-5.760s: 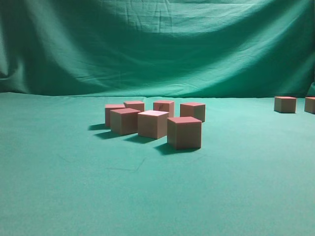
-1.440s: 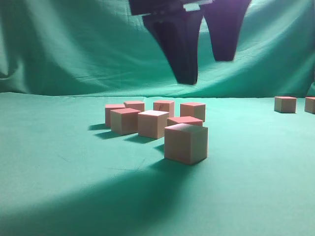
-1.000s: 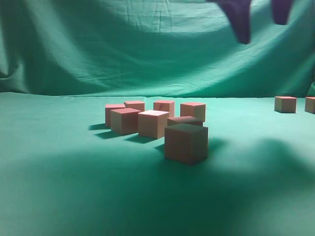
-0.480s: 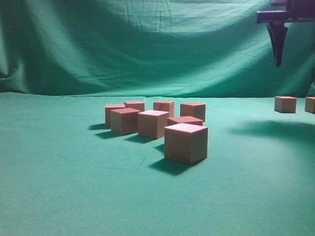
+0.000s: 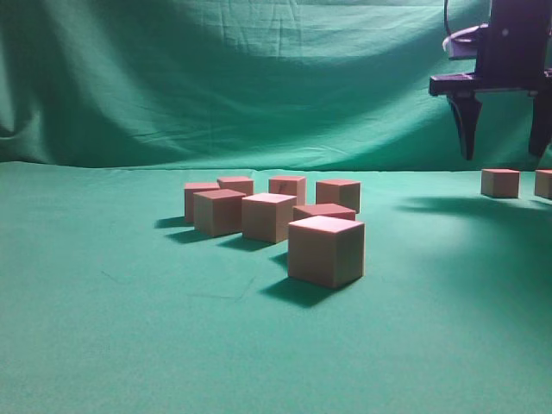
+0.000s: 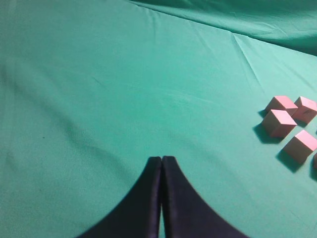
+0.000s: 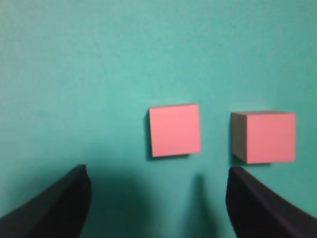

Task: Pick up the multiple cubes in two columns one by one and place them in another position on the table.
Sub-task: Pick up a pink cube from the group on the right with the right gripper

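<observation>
Several wooden cubes cluster at the middle of the green table [image 5: 129, 345]; the nearest cube [image 5: 325, 250] stands in front of the others. Two more cubes sit at the far right, one [image 5: 499, 183] whole and one [image 5: 543, 184] cut by the frame edge. My right gripper [image 5: 504, 142] hangs open and empty above these two. The right wrist view shows them from above as the left cube [image 7: 175, 130] and the right cube [image 7: 265, 136], just ahead of the right gripper [image 7: 157, 196]. My left gripper [image 6: 161, 159] is shut and empty over bare cloth, with cluster cubes [image 6: 280, 122] at its right.
A draped, wrinkled green backdrop [image 5: 259, 86] rises behind the table. The right arm's shadow lies on the cloth at the right side.
An extra cube now stands at the front of the cluster. The right gripper rose from it, moved right, and has come down open over the two far-right cubes.
</observation>
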Robot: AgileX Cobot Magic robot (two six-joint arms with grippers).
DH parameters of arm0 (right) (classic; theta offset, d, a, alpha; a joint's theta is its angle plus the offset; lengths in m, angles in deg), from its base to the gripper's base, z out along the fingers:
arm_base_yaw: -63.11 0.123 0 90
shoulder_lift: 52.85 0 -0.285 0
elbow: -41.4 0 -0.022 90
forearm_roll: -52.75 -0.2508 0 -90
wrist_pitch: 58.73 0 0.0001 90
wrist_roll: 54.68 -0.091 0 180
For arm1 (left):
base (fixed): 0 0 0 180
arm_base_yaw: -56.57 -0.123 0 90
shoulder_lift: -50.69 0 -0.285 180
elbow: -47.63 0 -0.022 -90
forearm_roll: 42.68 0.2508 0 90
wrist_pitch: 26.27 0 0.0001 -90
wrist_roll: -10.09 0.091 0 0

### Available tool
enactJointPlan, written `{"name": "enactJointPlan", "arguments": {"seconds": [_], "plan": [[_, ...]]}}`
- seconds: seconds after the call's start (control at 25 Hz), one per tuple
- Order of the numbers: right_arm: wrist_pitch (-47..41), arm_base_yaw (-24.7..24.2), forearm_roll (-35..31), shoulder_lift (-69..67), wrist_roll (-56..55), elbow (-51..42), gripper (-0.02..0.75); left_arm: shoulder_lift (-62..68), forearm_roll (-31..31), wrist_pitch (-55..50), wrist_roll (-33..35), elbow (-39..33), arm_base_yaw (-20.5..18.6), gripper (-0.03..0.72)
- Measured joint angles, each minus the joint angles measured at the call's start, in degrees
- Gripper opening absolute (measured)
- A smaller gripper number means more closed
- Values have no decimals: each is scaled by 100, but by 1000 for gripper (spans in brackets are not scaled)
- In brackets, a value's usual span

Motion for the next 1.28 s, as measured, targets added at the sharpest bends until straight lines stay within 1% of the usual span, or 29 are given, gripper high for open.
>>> {"name": "enactJointPlan", "arguments": {"seconds": [0.32, 0.88, 0.92, 1.04, 1.12, 1.28], "plan": [[400, 0, 220, -217, 32, 34, 517, 0, 0, 0, 0, 0, 0, 0], [550, 0, 255, -430, 152, 49, 517, 0, 0, 0, 0, 0, 0, 0], [576, 0, 255, -430, 152, 49, 459, 0, 0, 0, 0, 0, 0, 0], [643, 0, 255, -430, 152, 49, 356, 0, 0, 0, 0, 0, 0, 0], [648, 0, 255, -430, 161, 49, 272, 0, 0, 0, 0, 0, 0, 0], [648, 0, 255, -430, 161, 49, 274, 0, 0, 0, 0, 0, 0, 0]]}}
